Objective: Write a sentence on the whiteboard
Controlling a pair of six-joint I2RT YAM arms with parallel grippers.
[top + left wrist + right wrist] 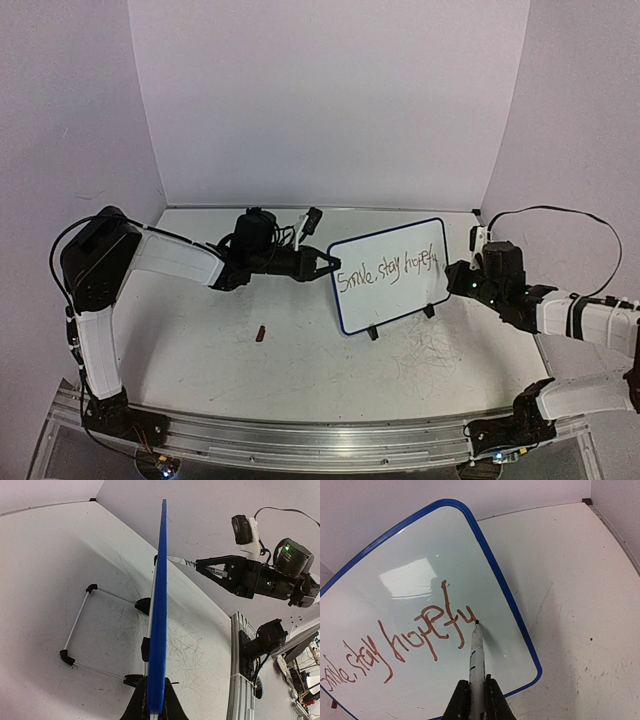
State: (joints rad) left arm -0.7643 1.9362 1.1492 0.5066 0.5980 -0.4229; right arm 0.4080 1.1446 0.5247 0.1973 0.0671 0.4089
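Note:
The whiteboard (392,300), white with a blue frame, stands tilted on the table on black feet. The sentence (387,270) runs across it in reddish-brown marker, reading roughly "Smile, stay hopefu". My left gripper (329,265) is shut on the board's left edge. In the left wrist view that blue edge (160,605) runs up from between the left gripper (154,711). My right gripper (476,692) is shut on a white marker (476,655). The marker's tip touches the whiteboard (395,550) just after the last letter of the sentence (410,640). In the top view the right gripper (453,277) sits at the board's right edge.
A small dark red cap (261,333) lies on the table left of the board. Old scribble marks (430,350) cover the table in front. The board's wire stand (80,625) rests behind it. White walls close in the back and sides.

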